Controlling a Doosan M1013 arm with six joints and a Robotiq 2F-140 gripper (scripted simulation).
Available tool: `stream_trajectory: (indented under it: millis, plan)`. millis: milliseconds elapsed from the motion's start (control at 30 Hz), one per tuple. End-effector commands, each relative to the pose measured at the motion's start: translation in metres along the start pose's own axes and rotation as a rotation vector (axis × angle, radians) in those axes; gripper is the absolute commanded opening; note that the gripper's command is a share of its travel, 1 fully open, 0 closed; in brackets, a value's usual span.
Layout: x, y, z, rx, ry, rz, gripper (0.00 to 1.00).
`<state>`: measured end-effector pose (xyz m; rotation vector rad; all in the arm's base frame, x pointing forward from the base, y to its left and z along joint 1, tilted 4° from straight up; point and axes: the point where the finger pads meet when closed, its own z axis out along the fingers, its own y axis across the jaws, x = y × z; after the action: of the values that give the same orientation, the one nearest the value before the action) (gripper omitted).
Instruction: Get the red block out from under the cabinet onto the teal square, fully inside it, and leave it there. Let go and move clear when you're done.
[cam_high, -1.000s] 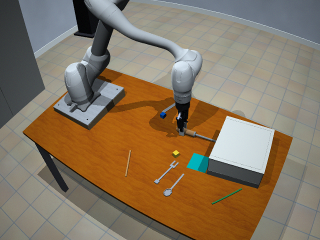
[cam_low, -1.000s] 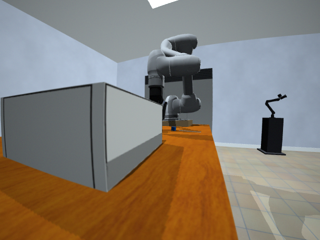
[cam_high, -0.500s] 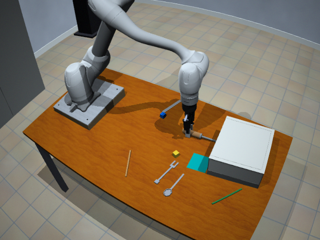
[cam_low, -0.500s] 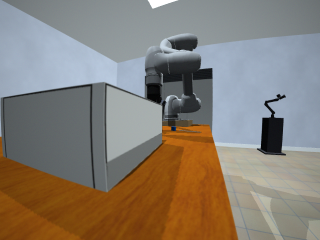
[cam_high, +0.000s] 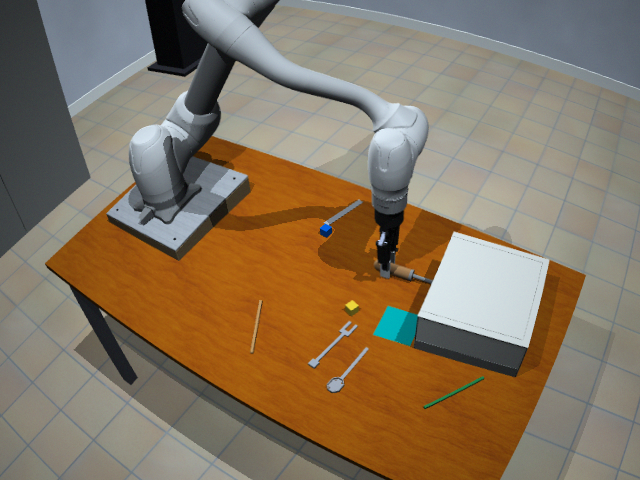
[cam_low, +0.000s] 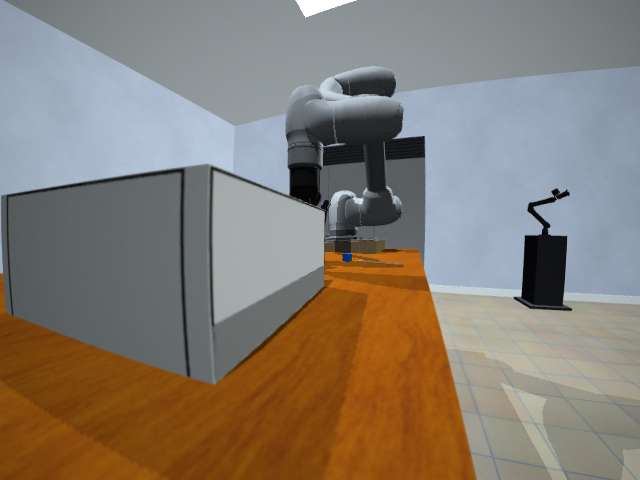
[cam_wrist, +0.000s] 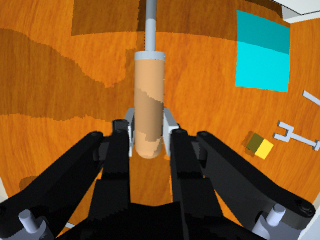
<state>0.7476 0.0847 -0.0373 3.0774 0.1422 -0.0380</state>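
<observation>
My gripper (cam_high: 385, 273) (cam_wrist: 148, 119) is shut on the wooden handle (cam_high: 402, 271) (cam_wrist: 149, 90) of a tool with a thin grey rod (cam_high: 421, 278) (cam_wrist: 150, 25). The rod points at the white cabinet (cam_high: 488, 286) (cam_low: 268, 248) (cam_wrist: 302, 6), and its far end is hidden under or behind the cabinet's near side. The teal square (cam_high: 395, 324) (cam_wrist: 262, 65) lies flat on the table beside the cabinet, partly in shadow. The red block is not visible in any view.
A yellow block (cam_high: 351, 307) (cam_wrist: 260, 146) lies near the teal square, with a fork (cam_high: 330, 347) (cam_wrist: 302, 139) and a spoon (cam_high: 336, 384) beyond. A blue block (cam_high: 325, 230) (cam_low: 346, 257) touches or nearly touches a grey strip (cam_high: 343, 212). A green stick (cam_high: 453, 392) and a tan stick (cam_high: 256, 326) also lie there.
</observation>
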Motion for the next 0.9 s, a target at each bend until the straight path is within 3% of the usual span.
stream_trajectory:
  millis: [0, 867]
  plan:
    - [0.005, 0.0, 0.0, 0.0, 0.0, 0.0, 0.0]
    - [0.025, 0.0, 0.0, 0.0, 0.0, 0.0, 0.0]
